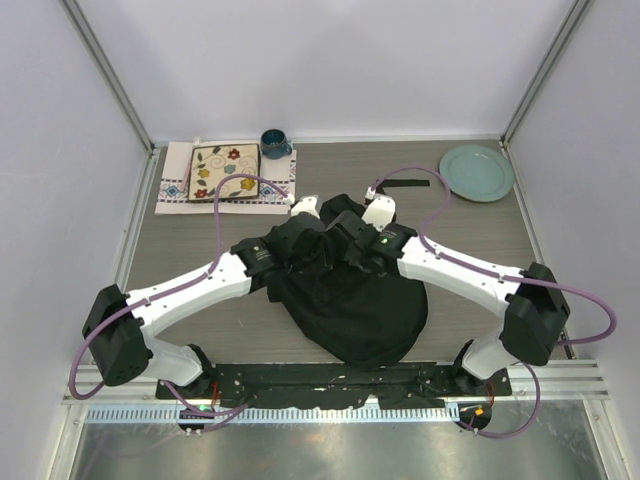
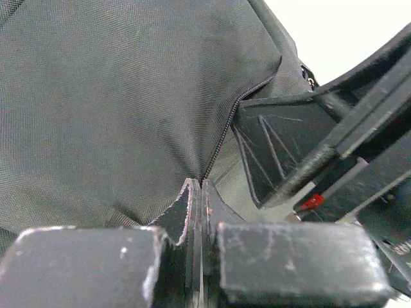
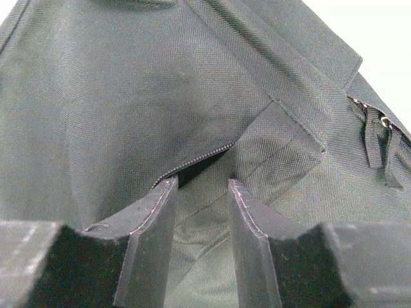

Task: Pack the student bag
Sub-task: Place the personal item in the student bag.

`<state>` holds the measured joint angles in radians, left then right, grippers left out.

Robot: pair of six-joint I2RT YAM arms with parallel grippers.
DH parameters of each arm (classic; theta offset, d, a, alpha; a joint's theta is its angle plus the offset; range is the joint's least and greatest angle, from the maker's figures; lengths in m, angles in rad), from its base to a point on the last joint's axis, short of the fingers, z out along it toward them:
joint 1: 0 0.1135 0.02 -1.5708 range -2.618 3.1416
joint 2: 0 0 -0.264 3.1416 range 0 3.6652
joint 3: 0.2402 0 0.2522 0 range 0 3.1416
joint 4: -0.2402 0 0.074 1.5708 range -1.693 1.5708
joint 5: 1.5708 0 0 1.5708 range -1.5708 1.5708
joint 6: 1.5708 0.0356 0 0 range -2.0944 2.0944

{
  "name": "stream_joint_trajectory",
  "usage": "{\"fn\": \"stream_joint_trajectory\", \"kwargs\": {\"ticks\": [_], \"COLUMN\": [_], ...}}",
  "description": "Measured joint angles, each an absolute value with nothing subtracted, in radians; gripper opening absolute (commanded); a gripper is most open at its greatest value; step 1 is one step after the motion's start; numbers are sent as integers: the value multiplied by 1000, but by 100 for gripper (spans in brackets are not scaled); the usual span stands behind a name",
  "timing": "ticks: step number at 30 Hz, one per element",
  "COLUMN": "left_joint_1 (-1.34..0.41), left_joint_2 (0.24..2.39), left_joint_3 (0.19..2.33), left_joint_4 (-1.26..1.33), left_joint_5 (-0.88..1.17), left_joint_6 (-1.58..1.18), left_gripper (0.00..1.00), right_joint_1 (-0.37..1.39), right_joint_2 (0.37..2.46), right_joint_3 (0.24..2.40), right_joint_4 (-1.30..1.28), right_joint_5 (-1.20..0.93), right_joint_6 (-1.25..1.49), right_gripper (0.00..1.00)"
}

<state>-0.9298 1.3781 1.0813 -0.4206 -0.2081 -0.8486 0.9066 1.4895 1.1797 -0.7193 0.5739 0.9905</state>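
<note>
The bag (image 1: 350, 310) lies in the middle of the table (image 1: 232, 324), close to the near edge where my arms start. It is big, black and soft, and it looks bulky, but I think nothing is inside it yet.

At the far end of the bag are both my hands. My left hand (image 2: 201, 192) has its two fingers pressed tight together, right at the zip (image 2: 225, 128). I cannot tell if a bit of cloth is caught between them. My right hand (image 3: 200, 186) has its fingers spread partway, with a fold of bag cloth in the gap and the zip opening just past them. The zip is open only a little.

At the far left corner a mat (image 1: 175, 190) holds a flat flowery thing (image 1: 224, 172), with a blue cup (image 1: 275, 143) beside it. A green plate (image 1: 477, 172) sits at the far right corner. None of these is in the bag. So I think I am only at the opening part, and the packing is not yet done.
</note>
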Motion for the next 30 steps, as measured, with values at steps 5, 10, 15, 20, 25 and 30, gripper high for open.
{"fn": "stream_joint_trajectory", "kwargs": {"ticks": [5,10,15,20,25,30], "left_joint_1": [-926,-918,-909,-907,-906,-905], "left_joint_2": [1378,1378,1378,1378,1378,1351], "left_joint_3": [1076,1070,1061,1054,1034,985], "left_joint_4": [-414,-416,-416,-416,-398,-335], "left_joint_5": [-207,-204,-196,-194,-193,-191], "left_joint_6": [-849,-852,-852,-853,-858,-877], "left_gripper": [0,0,0,0,0,0], "right_joint_1": [912,922,922,922,920,901], "right_joint_2": [1567,1605,1621,1626,1618,1617], "right_joint_3": [1233,1251,1259,1258,1225,1185], "right_joint_4": [-778,-825,-836,-839,-818,-794], "right_joint_5": [604,643,665,692,710,701], "right_joint_6": [1044,1121,1184,1234,1264,1274], "right_gripper": [42,42,41,41,41,40]}}
